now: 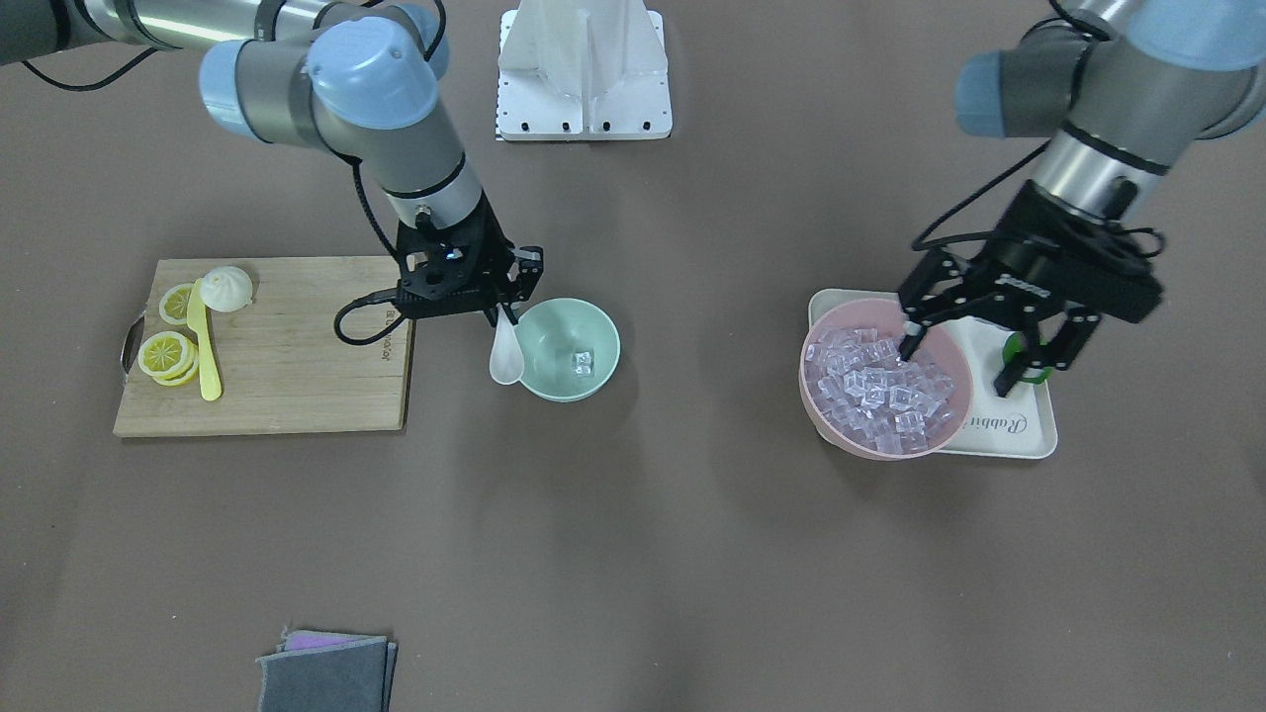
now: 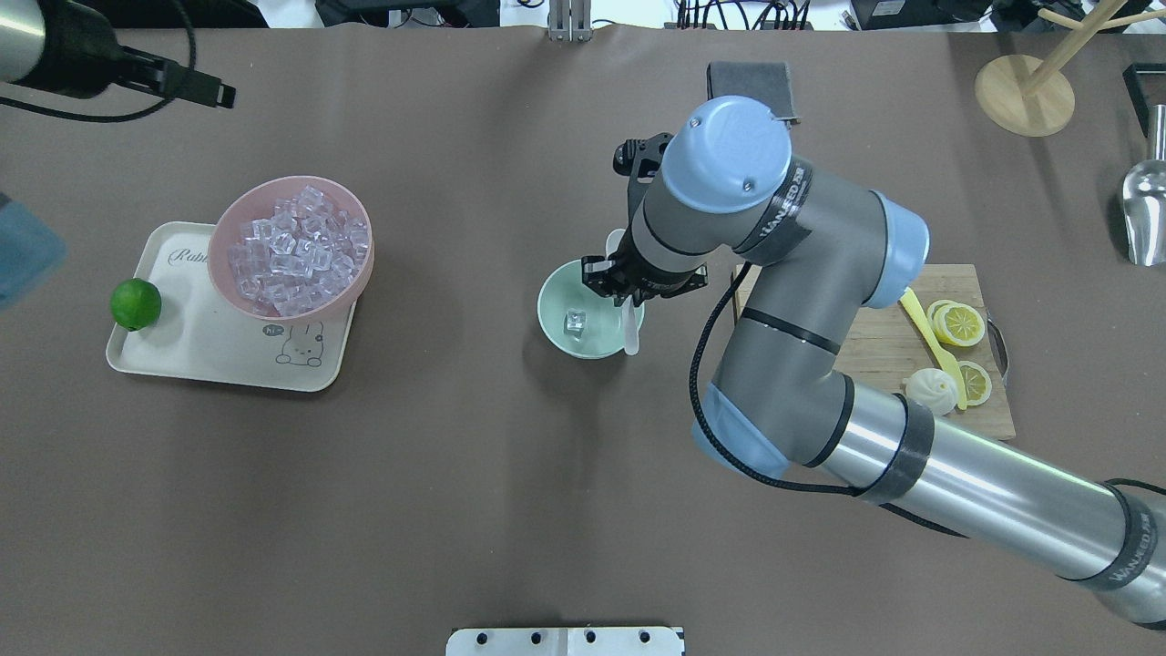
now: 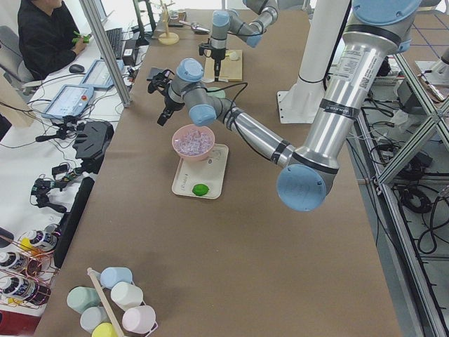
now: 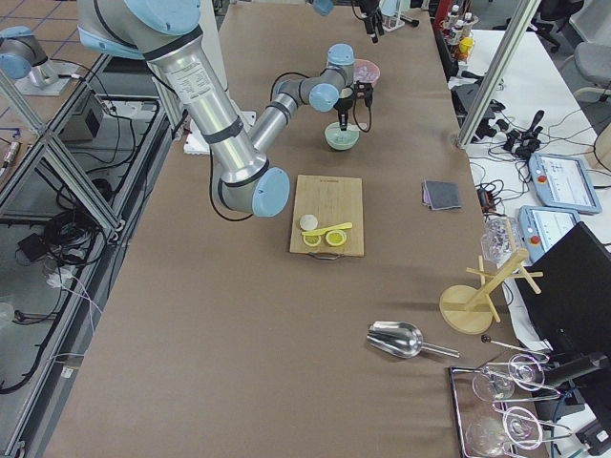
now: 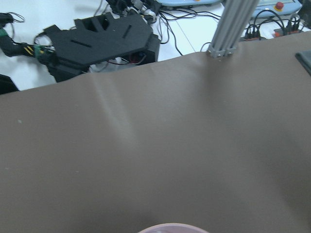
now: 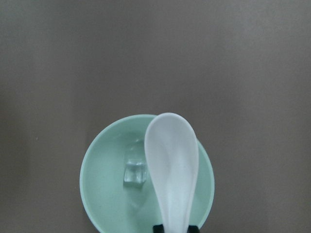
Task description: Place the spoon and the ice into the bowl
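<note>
Spoon (image 1: 506,353) hangs scoop-down from the right gripper (image 1: 502,314), whose fingers pinch its handle. It sits at the rim of the bowl (image 1: 549,341), on the side facing the board (image 1: 297,346). One ice cube (image 1: 584,363) lies inside the bowl. Left gripper (image 1: 957,364) hovers, fingers spread and empty, over the pink bowl (image 1: 841,442). That bowl is heaped with more cubes (image 1: 875,391) and sits on the tray (image 1: 1019,433) near a lime (image 2: 136,303).
</note>
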